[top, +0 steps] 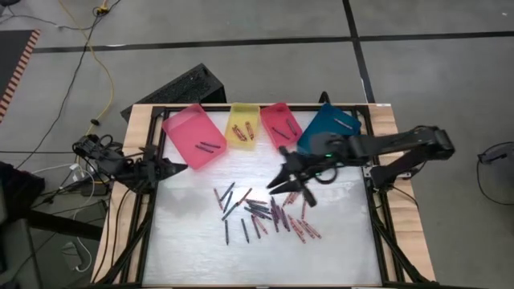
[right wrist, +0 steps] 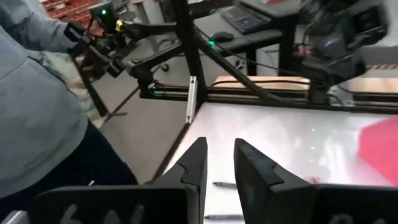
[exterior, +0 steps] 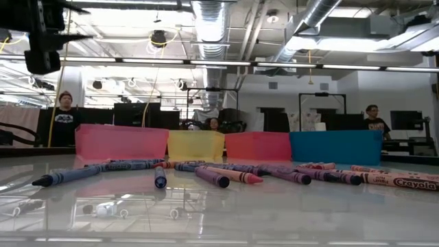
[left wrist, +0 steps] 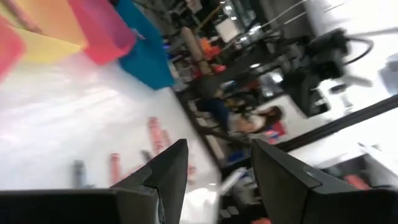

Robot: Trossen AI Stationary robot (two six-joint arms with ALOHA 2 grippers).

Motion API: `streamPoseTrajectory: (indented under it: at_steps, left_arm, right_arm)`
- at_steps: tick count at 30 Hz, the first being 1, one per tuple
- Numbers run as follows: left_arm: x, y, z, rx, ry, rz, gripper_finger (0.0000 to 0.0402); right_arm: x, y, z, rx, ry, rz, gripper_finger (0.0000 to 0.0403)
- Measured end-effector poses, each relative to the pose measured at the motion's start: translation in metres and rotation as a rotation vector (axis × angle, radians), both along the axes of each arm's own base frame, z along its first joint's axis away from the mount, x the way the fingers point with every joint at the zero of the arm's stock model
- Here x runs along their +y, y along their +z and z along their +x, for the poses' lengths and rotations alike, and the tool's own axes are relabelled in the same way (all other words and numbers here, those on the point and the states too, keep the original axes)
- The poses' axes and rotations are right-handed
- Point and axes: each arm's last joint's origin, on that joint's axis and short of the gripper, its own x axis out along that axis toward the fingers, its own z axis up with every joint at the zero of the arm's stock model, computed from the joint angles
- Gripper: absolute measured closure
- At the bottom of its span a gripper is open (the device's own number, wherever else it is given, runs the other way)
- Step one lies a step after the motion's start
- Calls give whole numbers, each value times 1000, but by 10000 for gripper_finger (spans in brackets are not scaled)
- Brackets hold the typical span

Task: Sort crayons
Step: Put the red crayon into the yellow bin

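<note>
Table, white worktop: 4 trays along the far edge — pink tray holding about 2 dark crayons, blue tray with 1 light crayon visible, yellow tray with several red ones, red tray with about 2 dark ones. Left gripper waits at the left edge, fingers apart, empty; right gripper hovers over the worktop's centre, fingers part-open, nothing between them. Crayons lie loose mid-worktop toward the near edge — likely light, stiff, prone to roll, snappable; best pinched mid-length across the paper wrap.
</note>
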Motion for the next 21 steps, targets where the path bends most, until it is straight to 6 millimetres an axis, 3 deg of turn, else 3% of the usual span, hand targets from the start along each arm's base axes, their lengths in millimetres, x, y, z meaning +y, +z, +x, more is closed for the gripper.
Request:
streamPoseTrajectory:
  at_steps: [3,7,10,14,21]
  left_arm:
    - [0,-5,0,47,6,35,236]
    - [1,-5,0,28,21,-91,236]
    - [1,-4,0,14,31,-103,236]
    - [-1,0,0,4,-18,7,236]
    - [-2,10,-1,-73,-65,158,236]
  right_arm:
    - [-5,-8,-25,-3,-78,7,321]
    - [-12,-20,-48,11,-219,59,321]
    - [-13,-26,-56,-1,-236,88,321]
    - [-9,-38,-66,-65,-201,53,321]
    - [-14,-54,-79,-331,-248,118,321]
